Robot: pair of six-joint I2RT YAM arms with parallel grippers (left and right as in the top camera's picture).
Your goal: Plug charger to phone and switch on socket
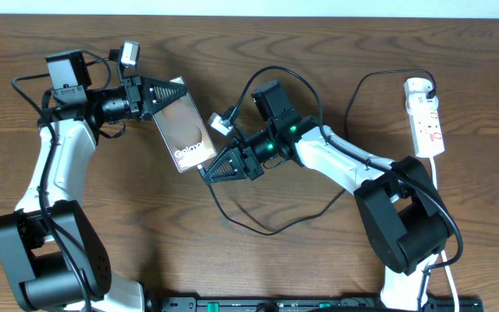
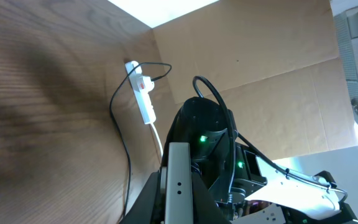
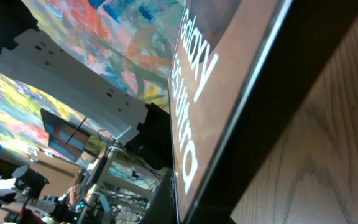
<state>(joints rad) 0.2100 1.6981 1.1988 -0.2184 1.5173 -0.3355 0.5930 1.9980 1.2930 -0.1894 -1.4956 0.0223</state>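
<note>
The bronze phone (image 1: 186, 128) with white "Galaxy" lettering is held tilted over the table's middle. My left gripper (image 1: 165, 94) is shut on its far end; the phone's grey edge (image 2: 178, 177) shows between the fingers (image 2: 178, 199). My right gripper (image 1: 208, 172) is at the phone's near end, fingers closed on the charger's connector tip, which is just visible. The phone's screen (image 3: 197, 74) slants across the right wrist view. The black charger cable (image 1: 271, 229) loops from there to the white plug adapter (image 1: 417, 86) in the socket strip (image 1: 428, 123), also seen in the left wrist view (image 2: 143, 94).
The strip's white cord (image 1: 437, 186) runs down along the right arm's base (image 1: 405, 217). Slack cable (image 2: 127, 146) lies on the wood between the arms. A dark rail (image 1: 319, 303) runs along the table's front edge.
</note>
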